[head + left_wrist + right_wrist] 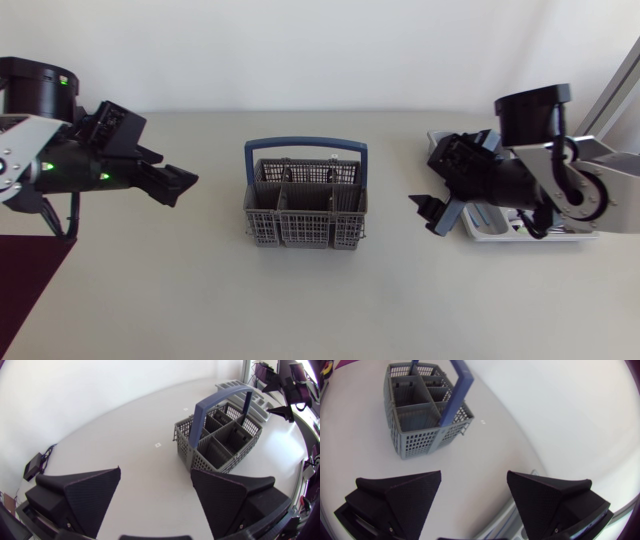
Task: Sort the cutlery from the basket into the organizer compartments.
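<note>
The left arm (60,165) comes in well above the table (200,300) and slants downward, its wrist turned toward the middle. The left gripper (180,188) points at the basket (305,205) from well apart. Its two wedge fingers (92,492) are spread wide with nothing between them. The right arm (545,175) is folded over the far right of the table, and the right gripper (428,212) is angled inward and slightly toward the near edge. It is likewise released, its fingers (405,492) wide apart over bare tabletop and touching nothing. The basket stands upright at the table's middle, between the two grippers and clear of both. It is grey plastic with mesh walls, divided into several compartments, and a blue arched handle (305,147) stands up across its middle. From either wrist view it sits ahead of the open fingers, the handle (210,407) upright over the grid of cells. The organizer (500,228), a pale flat tray, lies under the right arm at the right edge, mostly hidden by it. What it holds cannot be told.
</note>
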Available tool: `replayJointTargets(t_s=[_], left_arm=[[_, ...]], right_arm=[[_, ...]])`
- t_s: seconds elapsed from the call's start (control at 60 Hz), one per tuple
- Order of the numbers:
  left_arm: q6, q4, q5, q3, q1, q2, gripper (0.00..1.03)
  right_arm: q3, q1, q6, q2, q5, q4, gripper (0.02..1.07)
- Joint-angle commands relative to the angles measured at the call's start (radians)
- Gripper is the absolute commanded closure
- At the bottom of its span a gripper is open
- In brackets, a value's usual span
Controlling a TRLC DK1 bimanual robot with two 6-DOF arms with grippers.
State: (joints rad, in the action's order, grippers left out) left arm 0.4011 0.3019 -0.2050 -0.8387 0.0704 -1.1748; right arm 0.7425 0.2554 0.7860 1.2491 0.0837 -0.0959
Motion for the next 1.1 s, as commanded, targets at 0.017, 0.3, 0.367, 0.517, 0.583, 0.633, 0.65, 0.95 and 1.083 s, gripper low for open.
replayJointTargets(t_s=[0.017,0.3,0.367,0.517,0.583,0.633,0.65,0.95,1.083], left_arm=[[0.002,0.023,-0.008,0.044,-0.023,0.109,0.05],[-0.042,0.043,-0.022,0.108,-0.084,0.317,0.05],[-0.038,0.046,-0.022,0.125,-0.107,0.331,0.05],[-0.041,0.049,-0.027,0.151,-0.167,0.397,0.05],[-0.041,0.049,-0.028,0.170,-0.179,0.449,0.05],[-0.041,0.049,-0.028,0.181,-0.182,0.484,0.05],[-0.042,0.049,-0.028,0.182,-0.184,0.491,0.05],[-0.100,-0.018,-0.025,0.280,-0.222,0.618,0.05],[-0.104,-0.082,-0.021,0.350,-0.220,0.688,0.05]], right_arm=[[-0.060,-0.025,-0.024,-0.105,-0.022,0.005,0.06],[-0.183,-0.091,-0.103,-0.410,-0.044,-0.002,0.06],[-0.212,-0.099,-0.129,-0.468,-0.042,-0.013,0.06],[-0.236,-0.166,-0.246,-0.551,-0.032,-0.030,0.06],[-0.255,-0.212,-0.312,-0.605,0.022,-0.025,0.06],[-0.270,-0.242,-0.350,-0.654,0.036,-0.018,0.06],[-0.278,-0.249,-0.363,-0.672,0.037,-0.010,0.06],[-0.403,-0.262,-0.505,-0.866,0.001,0.023,0.06],[-0.470,-0.261,-0.560,-0.942,-0.016,0.037,0.06]])
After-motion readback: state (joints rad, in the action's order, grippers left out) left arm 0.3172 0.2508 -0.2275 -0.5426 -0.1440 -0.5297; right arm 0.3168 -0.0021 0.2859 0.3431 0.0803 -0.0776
